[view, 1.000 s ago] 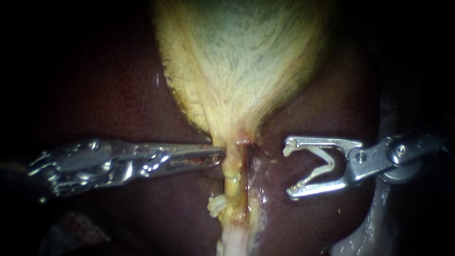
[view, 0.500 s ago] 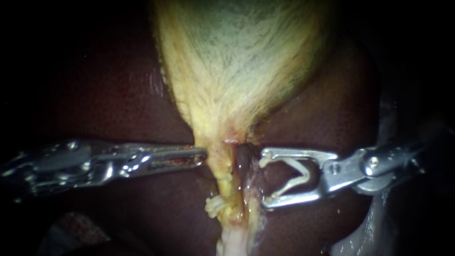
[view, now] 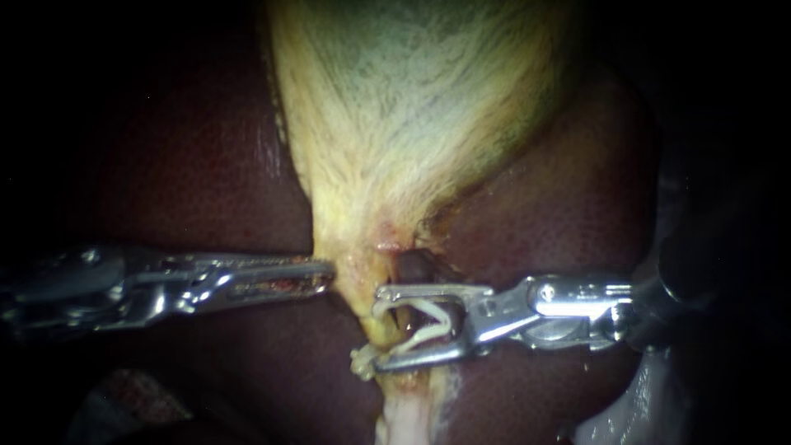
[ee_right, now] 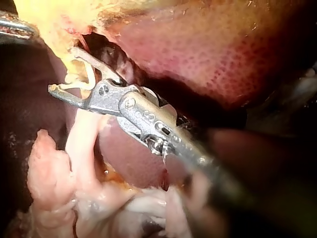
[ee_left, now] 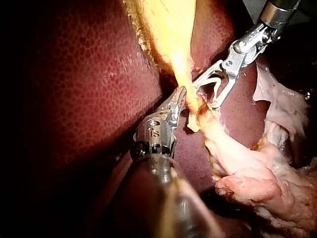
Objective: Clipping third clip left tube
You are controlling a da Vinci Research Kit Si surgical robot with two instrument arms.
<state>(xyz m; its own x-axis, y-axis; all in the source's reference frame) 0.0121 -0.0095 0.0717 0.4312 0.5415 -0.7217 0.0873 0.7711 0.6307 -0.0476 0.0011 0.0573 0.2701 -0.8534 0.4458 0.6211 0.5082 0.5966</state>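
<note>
The yellow-green gallbladder (view: pixel 412 107) narrows to a neck on the dark liver (view: pixel 189 165). A pale tube (view: pixel 404 412) runs down from the neck. My left instrument (view: pixel 327 276) has its jaws shut on the neck's left edge, which is drawn leftward. In the left wrist view, its jaws (ee_left: pixel 181 96) pinch the yellow tissue. My right instrument (view: pixel 376 328) holds a white open clip (view: pixel 428 317) in wide jaws that straddle the tube just under the neck. The right wrist view shows the same jaws (ee_right: pixel 62 69). A white clip (view: pixel 360 363) sits on the tube just below.
Liver surrounds the neck on both sides. Pale fatty tissue (ee_left: pixel 257 183) hangs off the tube beyond the jaws and also shows in the right wrist view (ee_right: pixel 49 168). A pale tissue edge (view: pixel 651 395) lies under the right shaft.
My right instrument has moved left with its clip until its jaws straddle the tube. My left instrument has drawn back leftward, and the gallbladder's neck has followed it.
</note>
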